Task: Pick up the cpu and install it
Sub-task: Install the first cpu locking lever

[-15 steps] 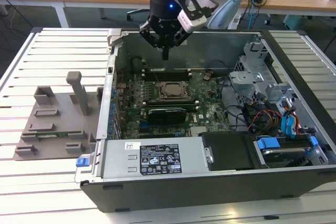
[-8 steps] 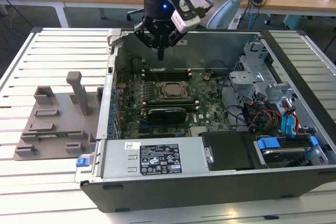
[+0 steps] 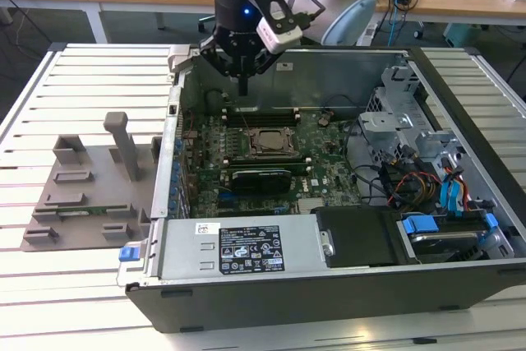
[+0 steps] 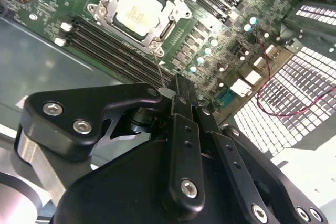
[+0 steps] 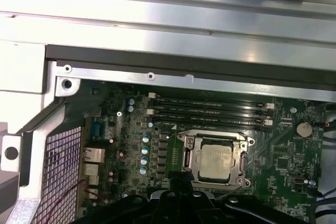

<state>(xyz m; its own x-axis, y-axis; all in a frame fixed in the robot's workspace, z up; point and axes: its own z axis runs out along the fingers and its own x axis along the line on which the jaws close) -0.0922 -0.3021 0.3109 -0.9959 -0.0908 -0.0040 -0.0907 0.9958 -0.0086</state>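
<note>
Gripper (image 3: 243,80) fingers together, empty, above motherboard (image 3: 329,141); cpu (image 5: 217,161) seated in socket, plain in both wrist views (image 4: 137,14).

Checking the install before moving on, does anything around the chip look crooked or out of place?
Only the thin socket lever, which still stands up. The chip lies flat and square inside its socket frame on the board, and the claw hangs above the board behind it.

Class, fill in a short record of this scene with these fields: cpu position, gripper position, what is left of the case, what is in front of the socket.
cpu position: the cpu lies in the motherboard socket
gripper position: the gripper hangs above the open computer case, behind the socket
left of the case: grey tray in the exterior view
in front of the socket: black expansion card
</note>
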